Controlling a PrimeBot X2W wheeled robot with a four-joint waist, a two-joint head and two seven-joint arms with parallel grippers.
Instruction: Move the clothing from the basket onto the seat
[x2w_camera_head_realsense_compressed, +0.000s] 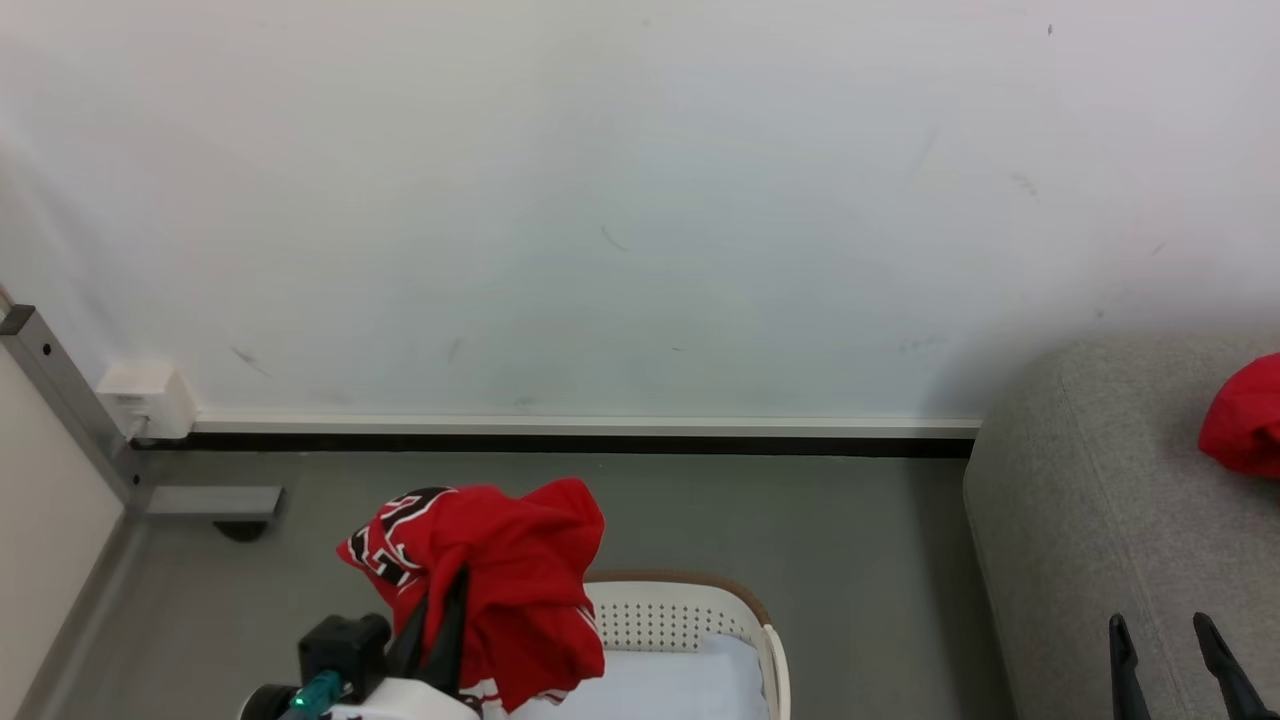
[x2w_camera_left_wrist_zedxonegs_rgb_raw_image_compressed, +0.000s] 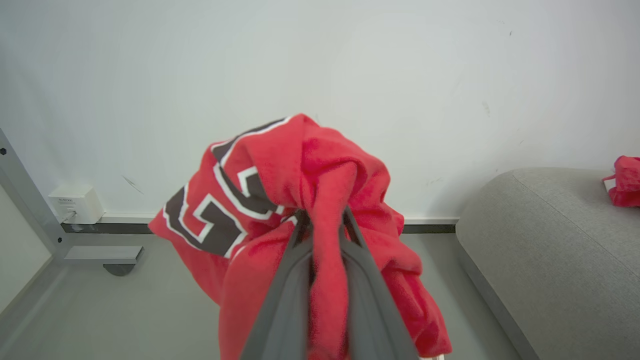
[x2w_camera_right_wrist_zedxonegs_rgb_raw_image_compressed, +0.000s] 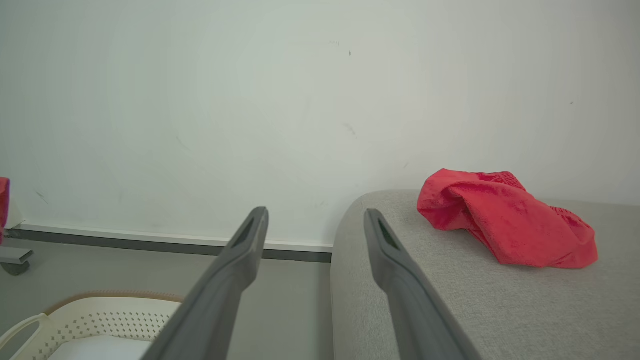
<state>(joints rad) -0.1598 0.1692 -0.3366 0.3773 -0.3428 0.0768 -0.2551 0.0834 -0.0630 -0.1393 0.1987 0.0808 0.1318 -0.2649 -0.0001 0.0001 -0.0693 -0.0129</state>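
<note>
We're mid-carry: left gripper (x2w_camera_head_realsense_compressed: 445, 600) clamped on jersey (x2w_camera_head_realsense_compressed: 510, 550) held above basket (x2w_camera_head_realsense_compressed: 690, 615) at lower left, right gripper (x2w_camera_head_realsense_compressed: 1165, 630) wide open, empty, lower right; next we release.

I'm standing in a bare indoor room, half home corner and half test space: a scuffed white wall (x2w_camera_head_realsense_compressed: 640, 200) with a dark skirting strip (x2w_camera_head_realsense_compressed: 580, 441), a smooth grey floor (x2w_camera_head_realsense_compressed: 800, 520), a soft grey sofa (x2w_camera_head_realsense_compressed: 1080, 520), a plastic laundry basket (x2w_camera_head_realsense_compressed: 660, 622), and a metal frame post (x2w_camera_head_realsense_compressed: 60, 390) with a white wall box (x2w_camera_head_realsense_compressed: 148, 400) next to it
</note>
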